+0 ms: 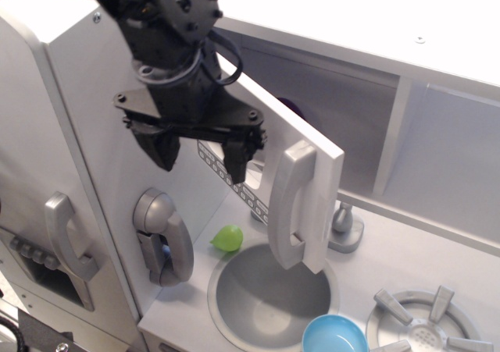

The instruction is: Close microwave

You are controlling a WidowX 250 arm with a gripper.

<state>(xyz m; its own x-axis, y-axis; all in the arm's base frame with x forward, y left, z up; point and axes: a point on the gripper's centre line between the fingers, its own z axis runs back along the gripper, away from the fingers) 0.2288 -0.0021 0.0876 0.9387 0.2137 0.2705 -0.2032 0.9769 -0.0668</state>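
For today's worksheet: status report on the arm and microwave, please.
Gripper open, fingers empty, in front of the door's face. Microwave door swung open, handle untouched. Nothing blocking the swing.

The microwave door was light grey with a silver handle. The gripper was black. A small ball was bright green, the bowl light blue, the sink grey.
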